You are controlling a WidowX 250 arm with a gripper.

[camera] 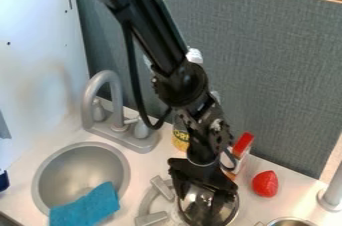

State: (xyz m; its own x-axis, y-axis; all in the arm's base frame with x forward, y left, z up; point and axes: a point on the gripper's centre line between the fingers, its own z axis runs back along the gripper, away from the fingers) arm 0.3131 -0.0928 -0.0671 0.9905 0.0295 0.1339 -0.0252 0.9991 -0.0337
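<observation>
Step in hand looks like contact work at the metal pot, judging by how low the gripper hangs over it. Gripper state: can't tell whether released or clenched, or whether it has hold of the pot; the dark parts merge with the shiny metal. So, as a judgement, the next move calls for a sure read on the grip first, then slow, level handling, since a smooth round pot could slip or tip and the grate is right beside it.

Pot vs gripper: pot directly below, overlapped by it, glimpsed on both sides, rim curving round on the right. Touching or just above, can't say. Pot is by the grey burner grate, on its right in view, well forward of the back edge of the counter. Whether it sits on the grate or is lifted, can't tell.

Round about: red strawberry to the right of the pot, nearer the back edge. Red-topped box and yellow container by the back edge, behind the gripper. Faucet near the back left corner, sink in front of it toward the left edge, blue cloth partly over the sink's rim.
</observation>
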